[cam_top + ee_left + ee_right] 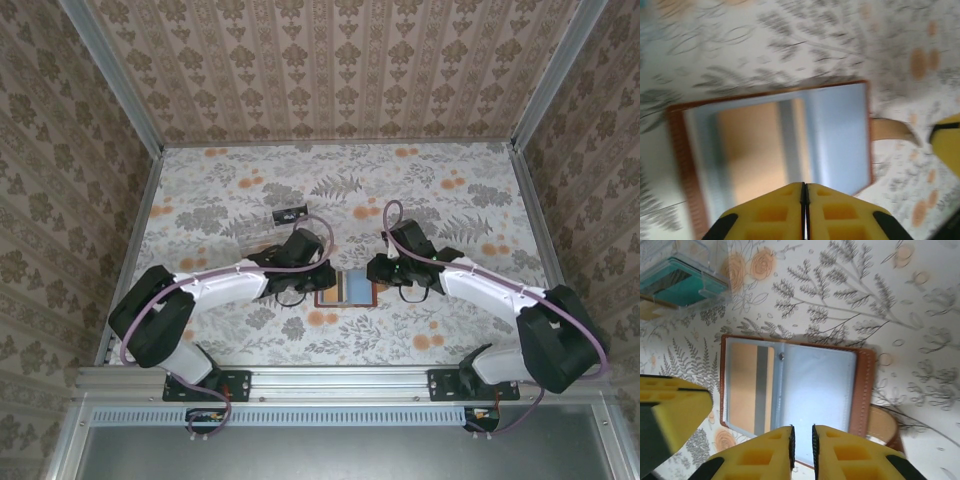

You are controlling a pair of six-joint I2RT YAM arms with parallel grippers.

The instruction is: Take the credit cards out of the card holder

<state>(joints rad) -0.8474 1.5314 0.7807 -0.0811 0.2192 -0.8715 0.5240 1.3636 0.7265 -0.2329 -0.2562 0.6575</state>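
Observation:
The brown leather card holder (347, 289) lies open on the floral table between my two grippers. Its blue-grey lining faces up (815, 390), and a tan card with a grey stripe (747, 385) sits in the left sleeve. In the blurred left wrist view the same card (752, 150) shows inside the holder (840, 130). My left gripper (804, 186) is shut with nothing in it, just above the holder's near edge. My right gripper (802, 429) hovers over the right sleeve's near edge, its jaws a narrow gap apart with nothing between them.
A clear plastic piece with a teal card (680, 280) stands behind the holder, also seen from above (285, 216). The holder's leather strap tab (882, 427) sticks out on one side. Patterned walls enclose the table on three sides.

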